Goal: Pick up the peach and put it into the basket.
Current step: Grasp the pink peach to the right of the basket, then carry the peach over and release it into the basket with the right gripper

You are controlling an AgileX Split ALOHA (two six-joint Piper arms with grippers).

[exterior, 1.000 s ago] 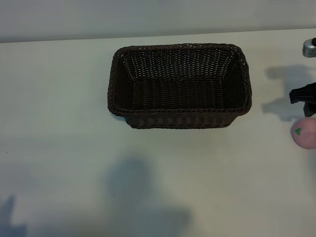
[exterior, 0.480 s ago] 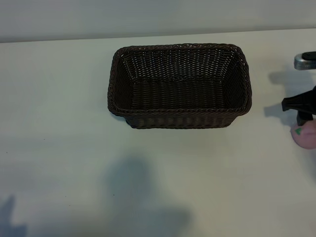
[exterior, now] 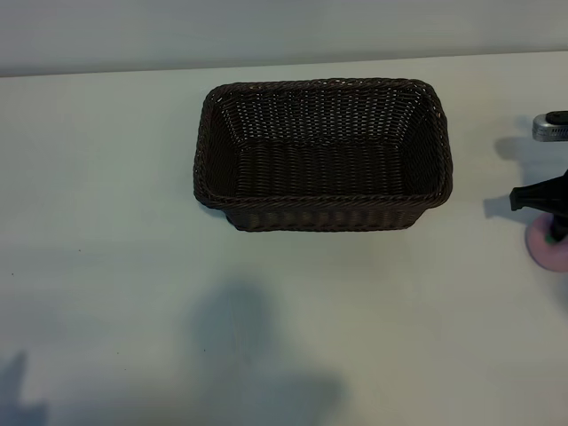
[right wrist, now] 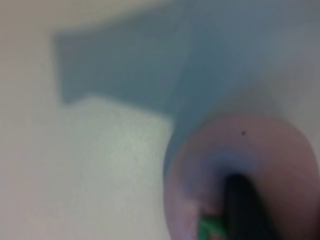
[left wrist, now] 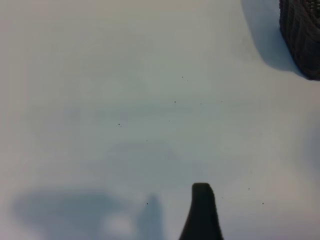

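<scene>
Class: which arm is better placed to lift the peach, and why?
Right. The right gripper sits directly on the peach at the table's right edge; the left gripper sees only bare table beside the basket.

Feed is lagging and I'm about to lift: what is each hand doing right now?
Left hand: open, holding nothing.
Right hand: down at the peach; open or closed cannot be told.

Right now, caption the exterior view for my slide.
Right gripper down over the peach at the table's right edge, wicker basket waiting empty at centre.
</scene>
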